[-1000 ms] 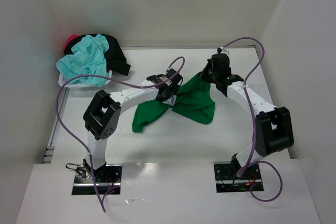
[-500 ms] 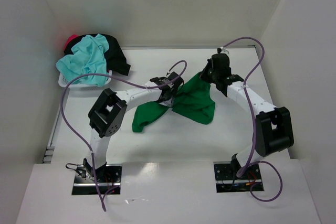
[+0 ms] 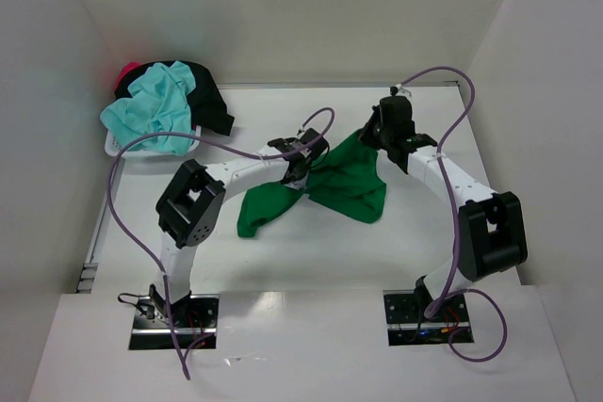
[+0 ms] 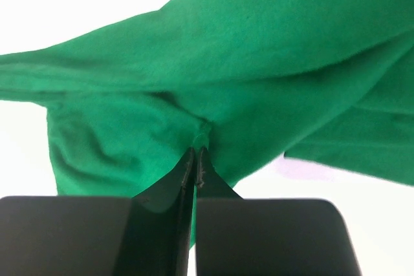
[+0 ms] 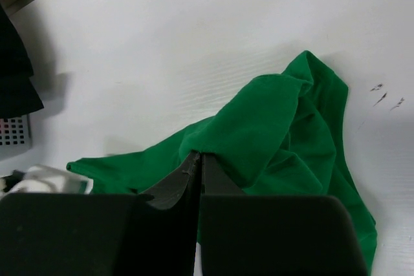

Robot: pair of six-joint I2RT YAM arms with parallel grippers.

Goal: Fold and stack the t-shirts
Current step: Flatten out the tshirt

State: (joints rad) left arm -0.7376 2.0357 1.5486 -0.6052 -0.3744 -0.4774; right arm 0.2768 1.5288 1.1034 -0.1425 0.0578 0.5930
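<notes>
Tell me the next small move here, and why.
Probably the left gripper and right gripper, each shut on a pinch of the green t-shirt, should draw apart and upward: the cloth lies bunched and creased between them, not spread for folding.

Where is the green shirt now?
In the top view the green shirt lies at the table centre, pinched by the left gripper near its middle and the right gripper at its far edge.

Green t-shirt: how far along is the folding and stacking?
Done: nothing folded or stacked yet. In hand: green t-shirt, crumpled, pinched by left gripper and right gripper. Left: folding it, then turquoise shirt, black shirt, pink shirt heaped on the white basket.
</notes>
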